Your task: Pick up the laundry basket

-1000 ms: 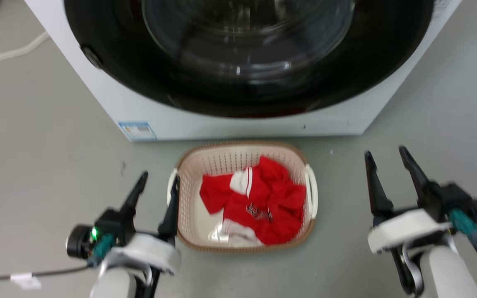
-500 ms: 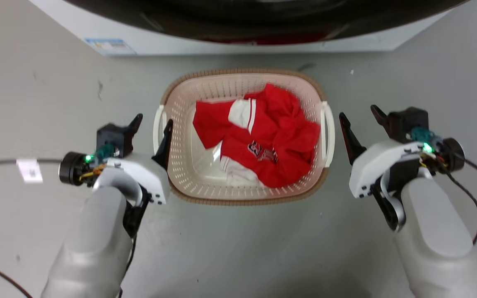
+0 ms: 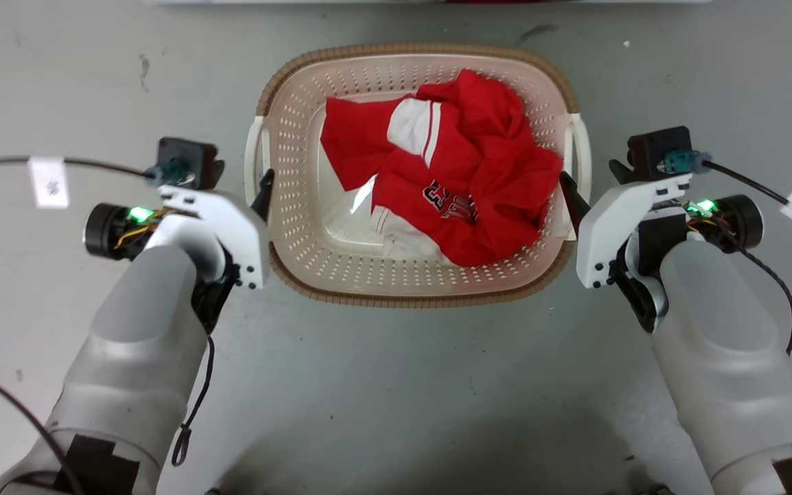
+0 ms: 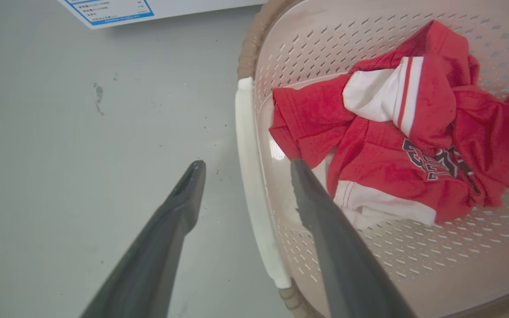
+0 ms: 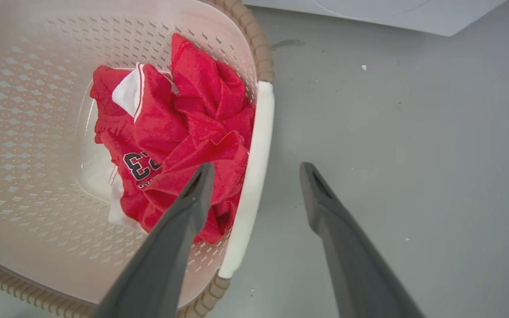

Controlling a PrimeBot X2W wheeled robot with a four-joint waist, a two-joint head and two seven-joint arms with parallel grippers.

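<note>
Head view: laundry basket (image 3: 300, 124) sits on the floor (image 3: 396, 385). Left gripper (image 4: 246, 164) and right gripper (image 5: 256, 167) each straddle a handle (image 4: 254, 198), fingers spread.

Bright, even light, my views sharp; soft shadow on the floor (image 3: 396, 460) bottom centre, glare inside the laundry basket (image 4: 276, 152).

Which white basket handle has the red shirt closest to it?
The right handle: the red shirt reaches the wall beside it, while bare bottom of the laundry basket separates the shirt from the left handle.
</note>
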